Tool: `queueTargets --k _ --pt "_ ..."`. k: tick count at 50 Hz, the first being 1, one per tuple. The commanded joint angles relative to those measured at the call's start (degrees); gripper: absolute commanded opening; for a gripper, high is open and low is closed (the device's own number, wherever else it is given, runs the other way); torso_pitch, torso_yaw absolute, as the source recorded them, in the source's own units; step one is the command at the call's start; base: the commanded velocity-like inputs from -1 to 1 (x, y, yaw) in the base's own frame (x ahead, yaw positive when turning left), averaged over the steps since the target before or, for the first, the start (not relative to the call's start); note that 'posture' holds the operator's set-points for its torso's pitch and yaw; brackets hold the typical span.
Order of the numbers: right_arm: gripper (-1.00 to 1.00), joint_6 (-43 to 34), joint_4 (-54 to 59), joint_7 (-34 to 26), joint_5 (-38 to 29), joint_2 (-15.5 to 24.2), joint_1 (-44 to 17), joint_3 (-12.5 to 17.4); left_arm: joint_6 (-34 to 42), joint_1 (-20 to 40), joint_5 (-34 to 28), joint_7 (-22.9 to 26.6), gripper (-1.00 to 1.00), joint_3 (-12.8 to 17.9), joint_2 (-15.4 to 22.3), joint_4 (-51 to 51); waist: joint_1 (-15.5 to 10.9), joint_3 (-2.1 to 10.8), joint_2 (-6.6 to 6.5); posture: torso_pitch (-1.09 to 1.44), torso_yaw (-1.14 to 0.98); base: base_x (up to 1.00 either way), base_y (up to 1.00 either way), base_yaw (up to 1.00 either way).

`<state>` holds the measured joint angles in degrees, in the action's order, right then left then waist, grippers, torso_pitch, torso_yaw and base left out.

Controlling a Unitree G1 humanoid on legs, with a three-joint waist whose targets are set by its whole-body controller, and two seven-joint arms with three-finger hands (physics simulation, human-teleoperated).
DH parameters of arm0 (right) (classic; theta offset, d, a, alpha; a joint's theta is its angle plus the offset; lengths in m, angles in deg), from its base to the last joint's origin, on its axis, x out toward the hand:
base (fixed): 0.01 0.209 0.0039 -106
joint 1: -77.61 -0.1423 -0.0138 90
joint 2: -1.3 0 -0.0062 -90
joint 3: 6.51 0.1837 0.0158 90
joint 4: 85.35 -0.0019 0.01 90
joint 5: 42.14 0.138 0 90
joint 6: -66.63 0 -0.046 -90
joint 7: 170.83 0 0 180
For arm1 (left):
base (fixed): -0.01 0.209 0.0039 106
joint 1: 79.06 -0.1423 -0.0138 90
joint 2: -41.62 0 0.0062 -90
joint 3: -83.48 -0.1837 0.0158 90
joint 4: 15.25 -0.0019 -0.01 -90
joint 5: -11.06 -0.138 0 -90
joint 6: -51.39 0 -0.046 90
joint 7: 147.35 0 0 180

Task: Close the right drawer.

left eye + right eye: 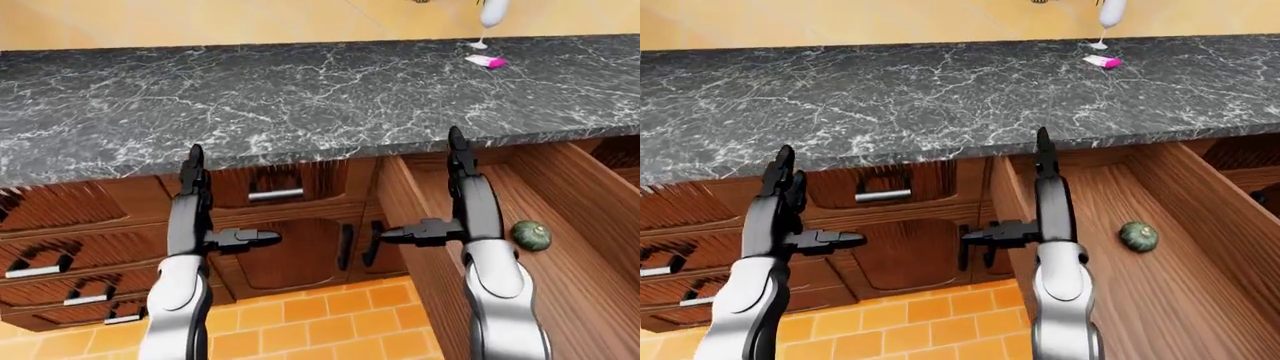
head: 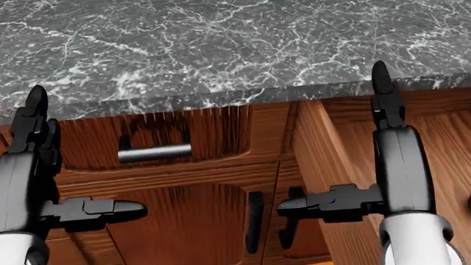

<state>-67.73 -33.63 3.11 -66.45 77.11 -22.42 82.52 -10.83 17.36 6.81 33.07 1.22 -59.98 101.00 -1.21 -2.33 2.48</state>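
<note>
Grained wood drawer (image 1: 1110, 247), marble countertop (image 1: 300, 97)

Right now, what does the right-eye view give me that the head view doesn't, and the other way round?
Only the right-eye view shows the green squash lying in the open right drawer, the pink item on the counter, and the orange floor. The head view adds nothing new, only a closer look. Both show the counter, the left hand and right hand, open and holding nothing.

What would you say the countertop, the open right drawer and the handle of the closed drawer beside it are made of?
Countertop: polished dark stone, apparently marble, by its white veins. Open right drawer: reddish-brown wood, grain lines visible. Handle: probably brushed metal, a grey bar with soft sheen.
</note>
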Motion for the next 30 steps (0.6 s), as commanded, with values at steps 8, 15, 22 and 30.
queueTargets --k 8,15,22,30 --pt "1.00 2.6 -3.3 -0.4 -0.3 0.0 0.1 0.4 -0.2 0.8 -0.3 0.4 1.00 -0.9 -0.2 4.4 0.4 2.66 -2.15 0.00 0.00 0.00 0.00 0.00" --pt "1.00 2.7 -4.2 -0.8 2.3 -0.5 0.3 1.4 0.1 1.2 -0.6 0.5 1.00 -1.1 -0.3 4.4 0.6 2.79 -2.85 0.00 0.00 0.00 0.00 0.00" --pt "1.00 1.2 -5.3 -0.8 5.4 -0.1 0.2 1.4 -0.5 1.1 -0.4 0.4 1.00 -0.9 -0.3 3.7 1.6 2.60 -2.75 0.00 0.00 -0.06 0.00 -0.08" --pt "1.00 0.4 -6.1 -0.2 5.6 0.3 0.7 1.4 -0.1 0.9 -0.4 0.3 1.00 -0.8 -0.3 4.4 1.8 2.11 0.67 0.00 0.00 -0.71 0.00 -0.84"
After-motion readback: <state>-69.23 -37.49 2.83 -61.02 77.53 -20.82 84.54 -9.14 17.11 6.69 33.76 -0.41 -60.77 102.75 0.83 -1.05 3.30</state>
